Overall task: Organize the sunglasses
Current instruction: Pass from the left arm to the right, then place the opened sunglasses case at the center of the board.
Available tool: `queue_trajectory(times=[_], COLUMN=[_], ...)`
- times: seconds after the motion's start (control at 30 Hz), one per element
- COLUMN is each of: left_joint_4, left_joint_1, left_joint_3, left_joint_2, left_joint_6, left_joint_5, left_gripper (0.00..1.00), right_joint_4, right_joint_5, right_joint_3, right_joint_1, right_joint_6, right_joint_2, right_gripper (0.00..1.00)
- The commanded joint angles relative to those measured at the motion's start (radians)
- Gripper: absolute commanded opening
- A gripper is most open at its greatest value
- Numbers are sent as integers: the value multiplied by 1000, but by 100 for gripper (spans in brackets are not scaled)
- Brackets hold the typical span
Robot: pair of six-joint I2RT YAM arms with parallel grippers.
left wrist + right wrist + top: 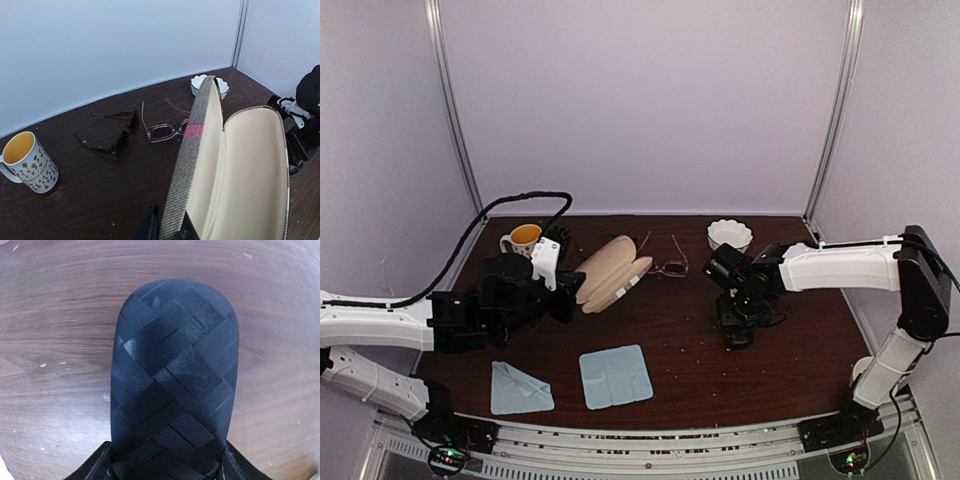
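Wrist pitched down, right claw [740, 318] opening around black case [175, 375].

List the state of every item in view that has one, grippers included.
tan striped case: open, gripped by the left gripper
black case: closed, right gripper opening around it
dark sunglasses: arms unfolded, lying loose
pink-framed glasses: arms unfolded, lying loose
mug: upright
bowl: upright
square cloth: spread flat
other cloth: folded over

My left arm [380, 325] stretches high to centre, left tool [563, 300] pinched nearly closed. Right arm [845, 265] reaches inward, wrist bent down, right tool [738, 335] opening.
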Motion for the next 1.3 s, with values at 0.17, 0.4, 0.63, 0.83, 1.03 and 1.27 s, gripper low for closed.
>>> queue_trajectory(times=[0.17,0.4,0.63,0.83,1.03,1.27], left_joint_4=[55,79,82,70,116,124], left_joint_1=[-4,-4,-4,-4,-4,-4], left_joint_3=[-13,11,74,113,131,149], left_joint_2=[-28,11,66,110,169,192], left_joint_6=[-63,-76,-133,-241,-270,-308], left_joint_5=[-3,-6,-53,-76,-24,21], left_gripper=[0,0,0,0,0,0], right_joint_4=[-9,-4,90,433,582,778], right_joint_5=[13,21,-49,-267,-324,-369], right_joint_3=[66,98,103,-69,-87,-100], right_joint_1=[41,72,119,159,203,218], right_joint_6=[-106,-93,-31,27,50,61], right_joint_2=[23,-85,-262,-406,-380,-325], right_gripper=[81,100,100,96,97,98])
